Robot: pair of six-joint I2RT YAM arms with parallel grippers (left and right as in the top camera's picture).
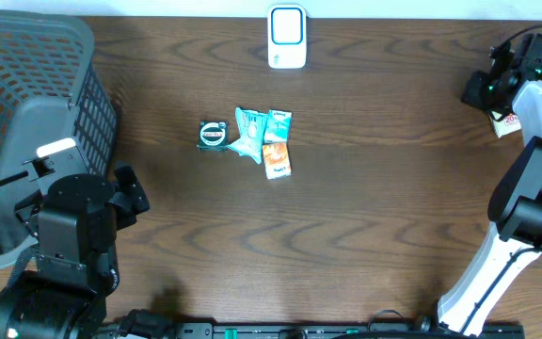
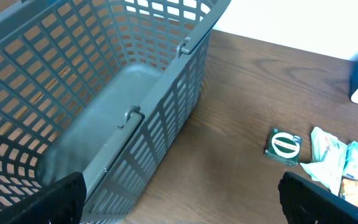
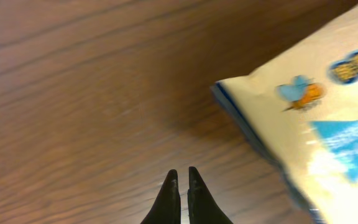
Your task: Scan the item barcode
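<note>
The right gripper (image 3: 180, 173) is sitting low over the surface (image 1: 374, 207), its two dark fingers pressing tip to tip with nothing between them: clenched on air. The cream packet (image 3: 316, 124), blue and orange print facing up, is lying flat just beside it, not touching the fingers. I'm reading this as a pick that is not gripping anything; with the jaws pinched shut there is no way onto that corner, so they'd need to spread first.

The left gripper (image 2: 180, 186) is hanging wide open and empty, looking across the grey basket (image 2: 166, 93), apparently just parked clear of the work.

Now the views are splitting the story. The right wrist camera is giving us the fine detail: the bare wood showing between fingers and cream packet. The overhead camera is showing none of that, since the arm is crowding the far right edge, but it is showing the scanner (image 1: 287, 38) standing at the middle of the far edge, well apart from this item, so a long carry is looming. It is also showing a small square dark packet with a round label (image 1: 213, 135), teal packets (image 1: 252, 134) and an orange packet (image 1: 277, 162) bunching mid-surface. No barcode is showing anywhere.
</note>
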